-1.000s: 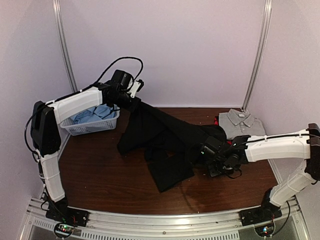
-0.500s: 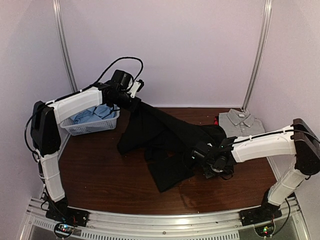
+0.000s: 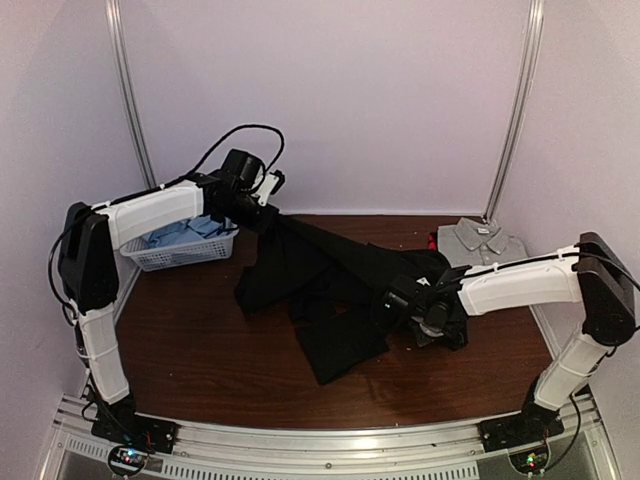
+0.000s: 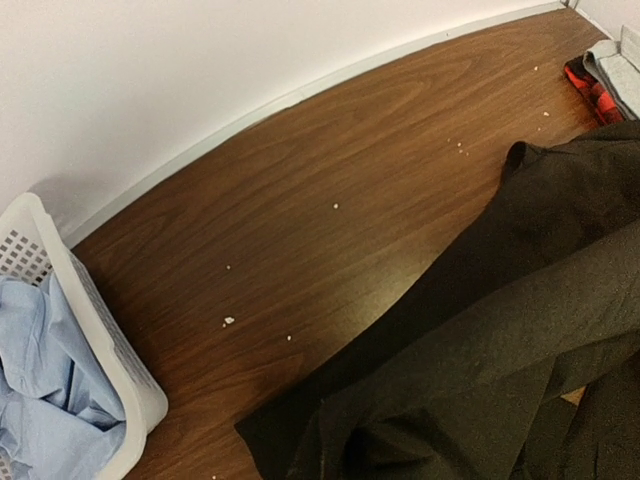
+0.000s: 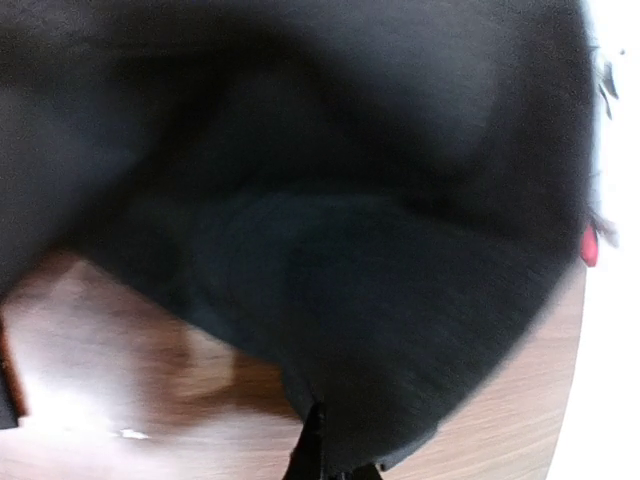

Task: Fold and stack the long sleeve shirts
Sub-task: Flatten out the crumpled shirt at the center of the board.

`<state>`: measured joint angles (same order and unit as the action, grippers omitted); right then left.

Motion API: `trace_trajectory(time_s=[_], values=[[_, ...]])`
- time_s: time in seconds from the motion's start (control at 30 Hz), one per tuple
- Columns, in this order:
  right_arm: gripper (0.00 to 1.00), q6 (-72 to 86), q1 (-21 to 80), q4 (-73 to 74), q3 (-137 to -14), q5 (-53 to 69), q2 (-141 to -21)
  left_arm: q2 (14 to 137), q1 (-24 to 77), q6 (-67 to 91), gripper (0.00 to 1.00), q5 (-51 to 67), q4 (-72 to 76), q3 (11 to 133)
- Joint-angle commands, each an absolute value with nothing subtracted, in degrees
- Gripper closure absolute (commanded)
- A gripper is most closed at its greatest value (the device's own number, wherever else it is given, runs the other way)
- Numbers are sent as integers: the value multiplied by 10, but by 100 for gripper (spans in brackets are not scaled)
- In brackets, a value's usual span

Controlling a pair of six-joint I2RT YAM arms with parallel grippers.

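A: Count, near to far?
B: Four shirts on the table [image 3: 200, 345]. One black shirt [image 3: 330, 295] sprawls mid-table. One grey shirt [image 3: 485, 245] sits folded far right on one plaid shirt [image 3: 433, 241], only a red edge showing. One blue shirt [image 3: 185, 230] lies in the single basket [image 3: 180, 256], far left. Two arms.
A: Fingers?
B: Right gripper [image 3: 393, 300] is pinched onto the black shirt's right fold. Left gripper [image 3: 268, 214] is clamped on its far corner, which is lifted.
A: Versus a second ago?
B: The right arm reached further left. Its jaws were apart, now closed. The left wrist drifted slightly left.
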<state>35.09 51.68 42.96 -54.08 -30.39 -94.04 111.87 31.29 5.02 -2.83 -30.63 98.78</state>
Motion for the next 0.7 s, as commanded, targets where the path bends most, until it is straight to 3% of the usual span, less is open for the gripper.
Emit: trace_trajectory(time_s=[0.0,0.13,0.37,0.67], values=[[100,322,488,465,-557,-351,-889,1058,299,62,100,-46,-286,950],[100,251,468,461,-577,-311,-805,988,291,66,100,-62,-286,897],[100,126,469,508,-711,-127,-682,788,292,47,100,-5,-295,836],[100,93,471,591,-922,-86,-587,595,292,51,100,94,-316,886]])
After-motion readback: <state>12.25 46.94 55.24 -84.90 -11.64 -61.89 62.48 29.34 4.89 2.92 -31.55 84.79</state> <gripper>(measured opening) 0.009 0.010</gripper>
